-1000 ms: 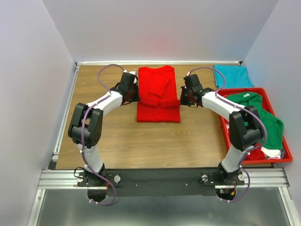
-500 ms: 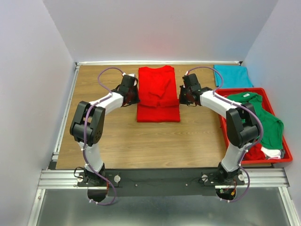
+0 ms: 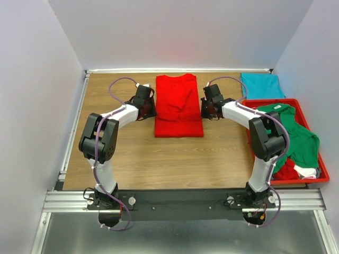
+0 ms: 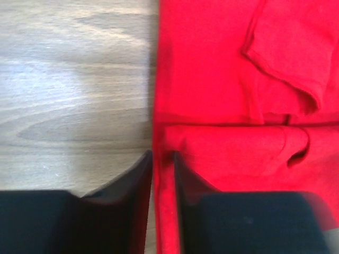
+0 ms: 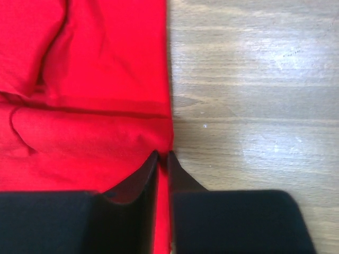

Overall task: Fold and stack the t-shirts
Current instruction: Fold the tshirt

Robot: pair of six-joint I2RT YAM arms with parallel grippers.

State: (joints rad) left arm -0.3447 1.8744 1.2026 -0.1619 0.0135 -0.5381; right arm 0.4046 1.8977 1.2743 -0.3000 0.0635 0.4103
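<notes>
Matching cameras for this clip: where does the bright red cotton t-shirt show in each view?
Top external: the bright red cotton t-shirt lies just above the picture's centre.
Left wrist: it fills the right side.
Right wrist: it fills the left side.
Shared landmark: the wooden tabletop bordering the shirt's side edge.

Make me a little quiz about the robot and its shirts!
1. True or false: the green t-shirt lies in the red tray.
2. Fill in: the teal t-shirt lies flat at the table's far ____ corner.
3. What do the left end effector and right end effector each pinch? A teal t-shirt, B red t-shirt, C green t-shirt.
Key: 1 true; 2 right; 3 B.
</notes>
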